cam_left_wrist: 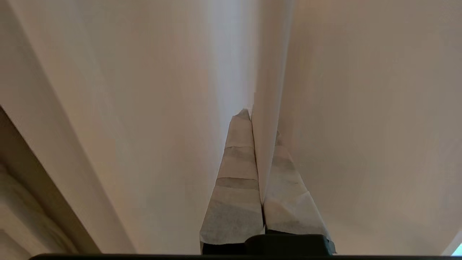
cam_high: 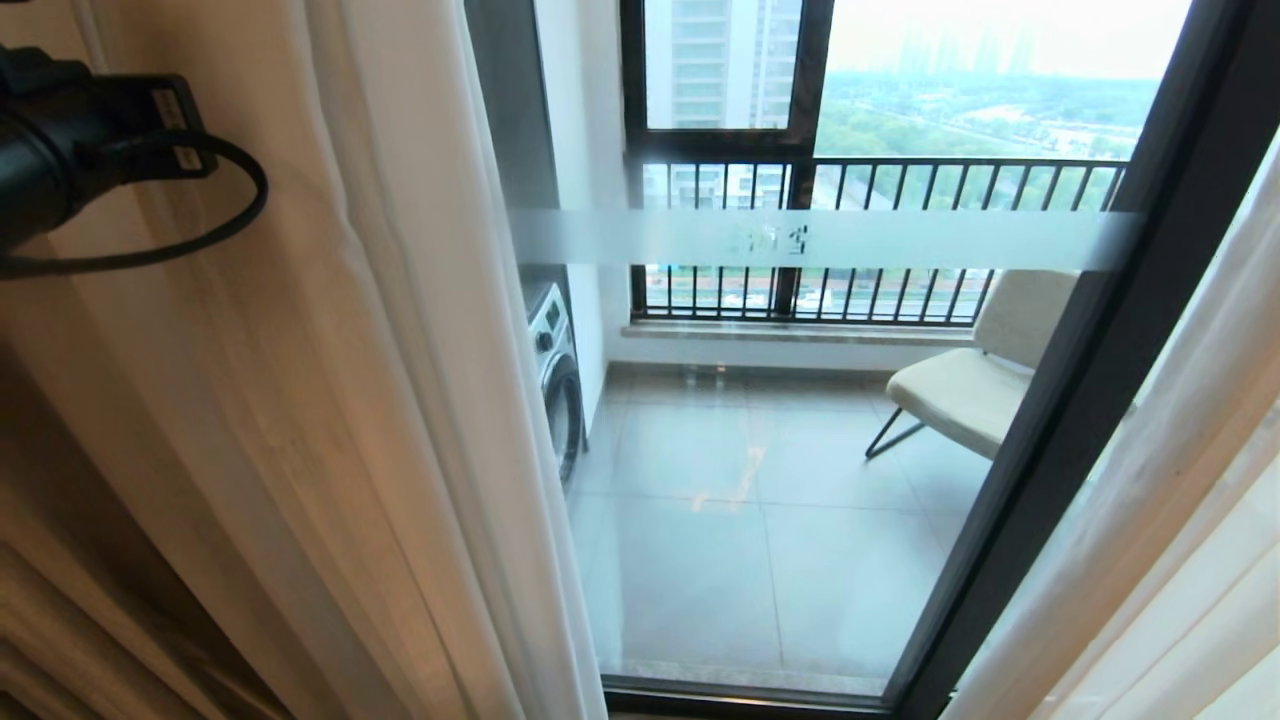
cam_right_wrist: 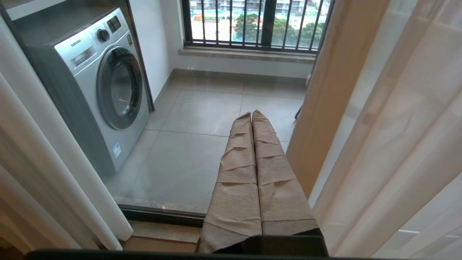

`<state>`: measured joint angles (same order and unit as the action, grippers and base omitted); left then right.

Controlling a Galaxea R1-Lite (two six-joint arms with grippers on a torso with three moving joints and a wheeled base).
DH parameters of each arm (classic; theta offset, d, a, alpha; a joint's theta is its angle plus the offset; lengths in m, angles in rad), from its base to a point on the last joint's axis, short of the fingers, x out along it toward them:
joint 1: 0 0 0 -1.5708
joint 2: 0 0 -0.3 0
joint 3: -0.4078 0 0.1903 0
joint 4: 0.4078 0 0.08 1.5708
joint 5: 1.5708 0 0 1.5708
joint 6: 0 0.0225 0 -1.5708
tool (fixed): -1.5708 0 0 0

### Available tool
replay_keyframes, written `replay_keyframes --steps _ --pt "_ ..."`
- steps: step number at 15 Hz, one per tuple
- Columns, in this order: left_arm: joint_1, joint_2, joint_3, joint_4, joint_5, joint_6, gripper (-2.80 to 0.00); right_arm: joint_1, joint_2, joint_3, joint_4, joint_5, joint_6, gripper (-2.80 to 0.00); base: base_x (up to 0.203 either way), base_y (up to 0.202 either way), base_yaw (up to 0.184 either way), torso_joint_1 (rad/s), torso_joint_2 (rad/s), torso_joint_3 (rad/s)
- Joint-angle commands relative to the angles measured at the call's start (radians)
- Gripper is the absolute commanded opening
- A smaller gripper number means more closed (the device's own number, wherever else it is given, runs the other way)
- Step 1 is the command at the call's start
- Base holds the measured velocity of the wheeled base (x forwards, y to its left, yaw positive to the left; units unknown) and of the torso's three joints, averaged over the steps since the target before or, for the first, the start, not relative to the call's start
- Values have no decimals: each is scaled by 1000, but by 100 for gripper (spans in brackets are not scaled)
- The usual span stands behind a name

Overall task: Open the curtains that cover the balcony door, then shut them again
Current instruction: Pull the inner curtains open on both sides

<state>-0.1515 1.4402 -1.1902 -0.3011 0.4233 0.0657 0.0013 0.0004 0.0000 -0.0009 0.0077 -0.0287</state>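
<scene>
Grey floor tiles (cam_high: 740,480) lie out on the balcony, past the glass door (cam_high: 1090,400) with its black frame. We see a frosted strip (cam_high: 820,240) run across the glass. A washer (cam_high: 556,380) stands on the left out there, and a pale chair (cam_high: 965,385) sits on the right. Behind them is a window with black bars (cam_high: 880,240).

We see the curtains (cam_high: 330,400) pulled apart, so the middle of the door shows. The thin white one hangs on the left, right next to the washer side. Another thin one (cam_high: 1170,520) hangs at the right edge. A darker, thicker drape (cam_high: 60,600) sits at the far left, behind the thin one.

Our left arm (cam_high: 70,160) is up at the top left, close against the left curtain. Our left claw (cam_left_wrist: 258,119) is squeezed tight on a fold of the thin curtain, and the cloth runs between its two wrapped fingers (cam_left_wrist: 238,173).

Our right claw (cam_right_wrist: 252,116) is closed too, with its fingers pressed together and nothing between them. It is held level and points out through the door at the balcony.
</scene>
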Motion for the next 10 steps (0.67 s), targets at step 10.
replay_keyframes --steps 10 --pt "1 -8 11 -3 2 2 -280 1 0 0 -1 0 0 -280 0 184 0 1 3 3"
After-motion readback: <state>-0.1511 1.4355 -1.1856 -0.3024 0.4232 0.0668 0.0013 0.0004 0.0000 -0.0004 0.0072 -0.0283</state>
